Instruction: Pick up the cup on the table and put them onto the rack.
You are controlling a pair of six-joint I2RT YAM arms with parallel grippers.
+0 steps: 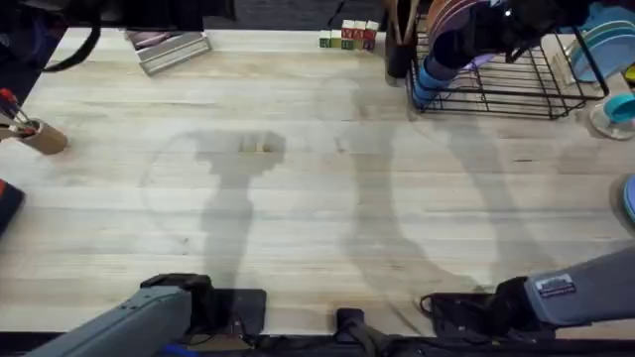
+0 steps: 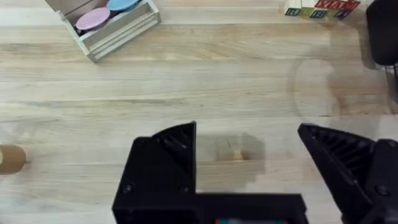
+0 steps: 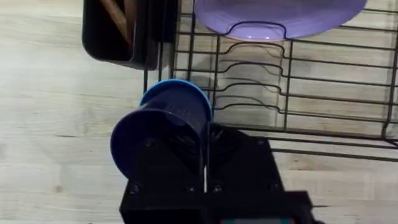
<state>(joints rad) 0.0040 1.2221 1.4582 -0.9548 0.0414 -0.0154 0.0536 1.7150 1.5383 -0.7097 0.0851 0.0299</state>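
Note:
A blue cup (image 3: 163,127) lies tipped on its side between the black fingers of my right gripper (image 3: 205,146), which is shut on its rim. In the overhead view the cup (image 1: 428,79) hangs at the left front corner of the black wire rack (image 1: 516,94), under my right gripper (image 1: 451,50). I cannot tell whether the cup touches the wires. The rack (image 3: 323,106) holds a purple plate (image 3: 280,15) in its upright slots. My left gripper (image 2: 245,132) is open over bare wood well back from the table's front edge, holding nothing.
A black utensil holder (image 1: 400,45) stands just left of the rack. Teal plates (image 1: 605,45) and a teal bowl (image 1: 619,107) are at the far right. A grey tiered tray (image 1: 167,48), toy blocks (image 1: 349,36) and a cardboard pen cup (image 1: 42,137) sit farther off.

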